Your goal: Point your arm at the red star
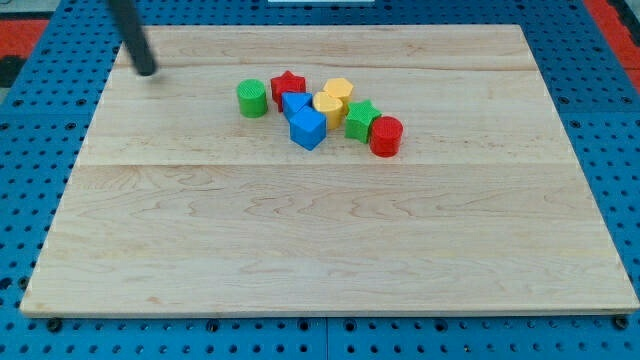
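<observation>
Barely started tbh — my tip (147, 71) (plain rod, no hand to open or close) sits near the board's (300, 250) top-left, well apart from the red star (288, 85) wedged between the green cylinder (252, 98) and the cluster — whole approach left.

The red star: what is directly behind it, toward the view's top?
Behind the red star only bare board shows. No block stands there. My tip is far off to the view's left.

My tip (147, 71) sits left of the star (288, 85), well apart.
</observation>
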Available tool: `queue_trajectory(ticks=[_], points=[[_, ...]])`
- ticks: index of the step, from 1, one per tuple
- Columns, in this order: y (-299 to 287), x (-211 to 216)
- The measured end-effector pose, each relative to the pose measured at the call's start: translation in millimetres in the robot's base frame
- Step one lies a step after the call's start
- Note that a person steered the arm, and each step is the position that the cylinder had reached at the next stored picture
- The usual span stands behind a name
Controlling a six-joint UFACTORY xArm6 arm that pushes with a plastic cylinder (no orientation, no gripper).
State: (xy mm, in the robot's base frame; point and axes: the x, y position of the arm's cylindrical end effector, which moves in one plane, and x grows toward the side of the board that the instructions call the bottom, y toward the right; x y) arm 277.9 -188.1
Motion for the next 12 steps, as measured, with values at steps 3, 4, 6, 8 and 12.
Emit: queue_trajectory(ticks=[3, 4, 6, 8, 12], points=[[160.5, -26.3], [165.6, -26.3], [190.4, -24.3], [191.2, -24.4], [103.8, 17.5]])
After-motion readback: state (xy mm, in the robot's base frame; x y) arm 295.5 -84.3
